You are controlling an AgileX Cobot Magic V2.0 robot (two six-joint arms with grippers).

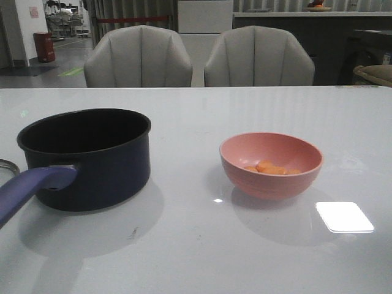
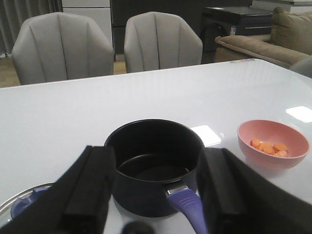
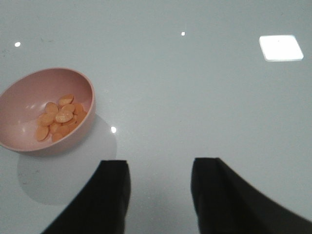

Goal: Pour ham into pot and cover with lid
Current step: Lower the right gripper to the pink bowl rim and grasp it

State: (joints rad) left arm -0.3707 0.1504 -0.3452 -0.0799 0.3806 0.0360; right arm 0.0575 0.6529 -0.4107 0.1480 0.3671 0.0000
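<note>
Pot [image 1: 92, 156] sits closest on the table [image 1: 202, 257], purple handle [image 1: 27, 187] toward the camera, looks empty. Ham [image 1: 269, 167] is in the pink bowl [image 1: 271, 164] to its right. Lid [image 2: 22, 204] lies beside the pot, I think, only partly visible. Left gripper [image 2: 156, 187] and right gripper [image 3: 161, 195] both hang half open, holding nothing.

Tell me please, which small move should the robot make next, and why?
Probably the right gripper should move toward the pink bowl to grasp its rim. The ham lies in that bowl, the pot looks empty, and both grippers are open and hold nothing. The lid lies beside the pot, near the left gripper, so covering comes later.
</note>
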